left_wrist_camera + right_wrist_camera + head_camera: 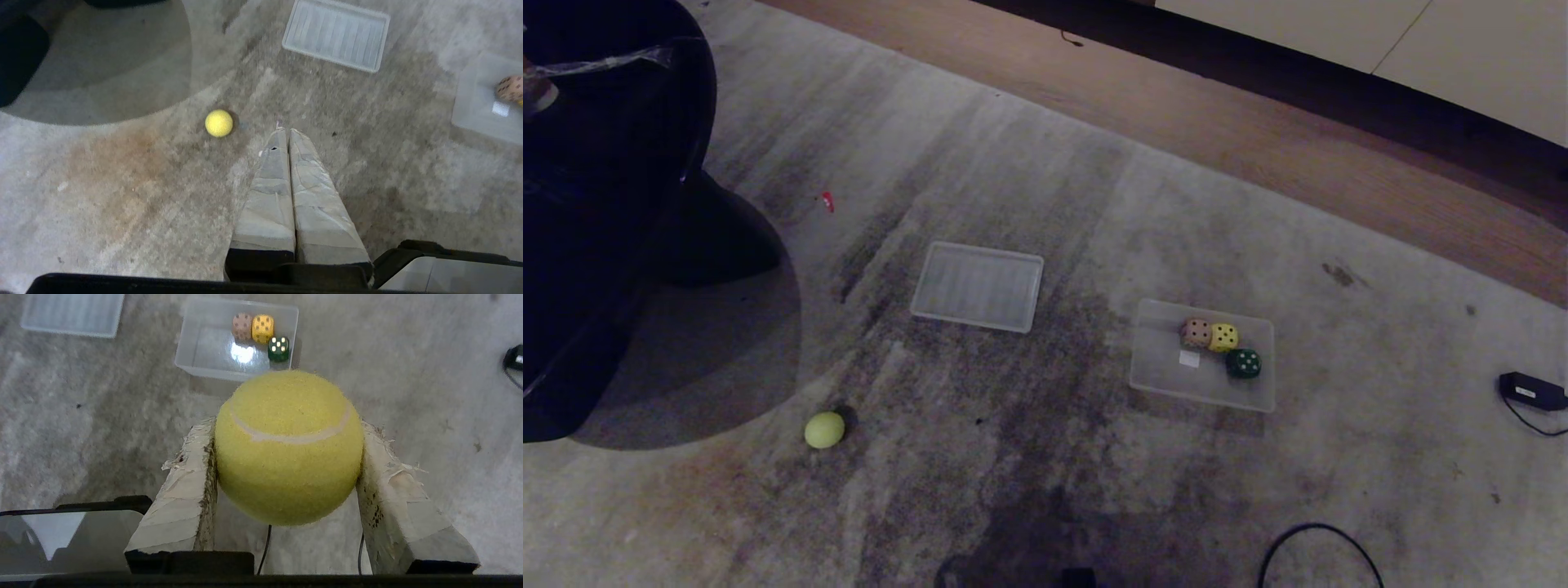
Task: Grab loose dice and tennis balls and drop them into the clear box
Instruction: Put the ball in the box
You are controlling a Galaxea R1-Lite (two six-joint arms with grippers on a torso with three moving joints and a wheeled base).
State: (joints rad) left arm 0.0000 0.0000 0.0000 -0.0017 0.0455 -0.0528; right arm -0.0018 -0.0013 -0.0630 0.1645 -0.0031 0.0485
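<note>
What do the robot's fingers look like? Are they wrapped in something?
Yes. Each gripper has two long, flat fingers wrapped in pale beige tape. On the left gripper the tape is creased but mostly smooth. On the right gripper it is frayed and torn along the edges, with dark specks. Both sets of fingers grow out of black bases, and thin black cables run between the right fingers.

The head view is dimly lit, and a broad dark shadow [694, 351] is cast across the carpet [1045, 457] at left. Both wrist views are brighter; glare [242, 353] is reflected inside the clear box [192, 355], and slight blur is seen.
</note>
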